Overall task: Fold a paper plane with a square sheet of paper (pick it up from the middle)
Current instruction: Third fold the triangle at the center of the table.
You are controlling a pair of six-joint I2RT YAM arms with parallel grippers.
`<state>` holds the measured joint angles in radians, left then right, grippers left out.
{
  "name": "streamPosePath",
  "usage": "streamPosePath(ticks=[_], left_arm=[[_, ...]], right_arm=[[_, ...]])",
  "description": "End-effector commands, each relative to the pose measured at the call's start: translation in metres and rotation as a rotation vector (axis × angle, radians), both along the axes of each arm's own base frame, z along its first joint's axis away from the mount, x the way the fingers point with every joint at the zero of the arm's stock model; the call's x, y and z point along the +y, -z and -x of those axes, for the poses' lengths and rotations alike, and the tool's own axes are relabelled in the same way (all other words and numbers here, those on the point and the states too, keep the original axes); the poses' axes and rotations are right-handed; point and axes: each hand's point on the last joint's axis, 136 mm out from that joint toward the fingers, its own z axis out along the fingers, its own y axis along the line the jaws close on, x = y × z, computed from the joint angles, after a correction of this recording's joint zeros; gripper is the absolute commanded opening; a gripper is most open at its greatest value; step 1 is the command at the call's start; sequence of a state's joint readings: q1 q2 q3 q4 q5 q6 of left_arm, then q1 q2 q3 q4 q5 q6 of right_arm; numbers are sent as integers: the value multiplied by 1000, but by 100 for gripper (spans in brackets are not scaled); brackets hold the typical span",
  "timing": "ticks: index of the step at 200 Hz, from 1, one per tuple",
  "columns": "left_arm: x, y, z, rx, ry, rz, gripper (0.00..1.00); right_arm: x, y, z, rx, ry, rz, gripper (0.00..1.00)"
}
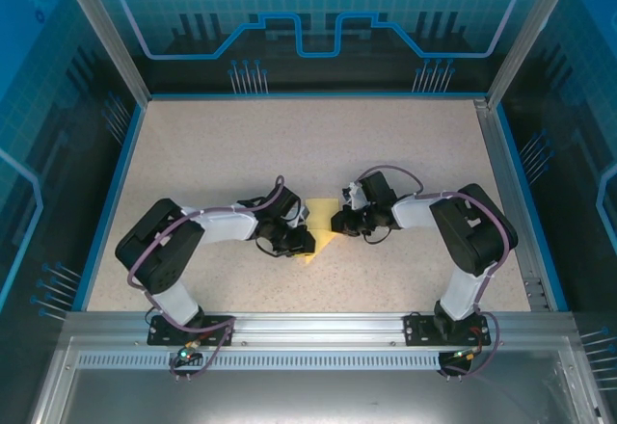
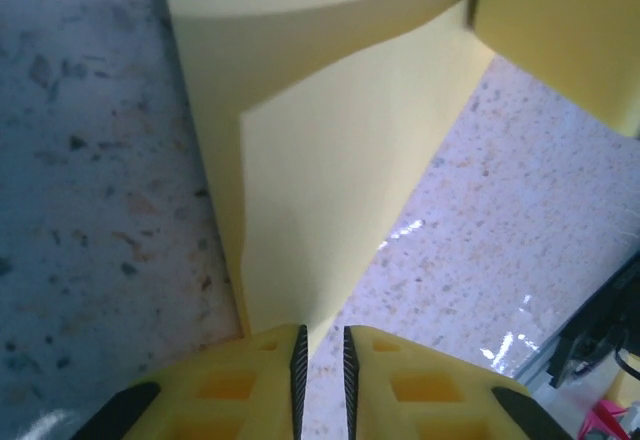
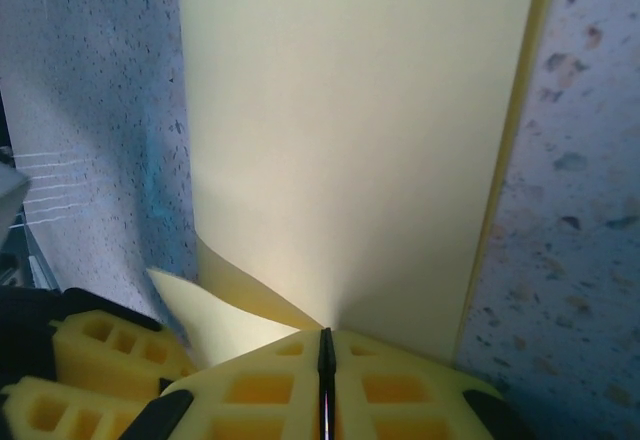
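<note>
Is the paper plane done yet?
Not yet. The sheet of paper already has one flap folded over. The right gripper pinches it; the left gripper sits at its edge, jaws slightly apart. No pointed dart shape shows, so most folds remain.

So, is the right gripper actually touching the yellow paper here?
Touching. In the right wrist view the right gripper has its jaws nearly closed on the yellow paper, which runs straight out of the seam between them.
</note>
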<state>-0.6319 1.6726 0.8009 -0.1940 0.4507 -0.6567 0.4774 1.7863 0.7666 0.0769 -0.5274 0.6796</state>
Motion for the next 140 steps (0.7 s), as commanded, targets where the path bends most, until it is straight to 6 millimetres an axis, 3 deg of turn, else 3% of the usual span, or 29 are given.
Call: streamPosePath(ticks=[1, 21, 39, 91, 140], left_arm=[[-20, -48, -15, -49, 0, 109, 23], [-36, -66, -25, -69, 16, 183, 24], [-48, -66, -32, -48, 31, 215, 24], [-57, -24, -29, 57, 50, 228, 24], [-29, 21, -10, 112, 39, 71, 22]], right_arm=[[-15, 28, 13, 60, 6, 116, 10], [-15, 28, 12, 61, 6, 115, 10], [-14, 29, 12, 61, 5, 117, 10], [-15, 32, 12, 70, 11, 121, 10], [-18, 35, 15, 78, 15, 137, 10]])
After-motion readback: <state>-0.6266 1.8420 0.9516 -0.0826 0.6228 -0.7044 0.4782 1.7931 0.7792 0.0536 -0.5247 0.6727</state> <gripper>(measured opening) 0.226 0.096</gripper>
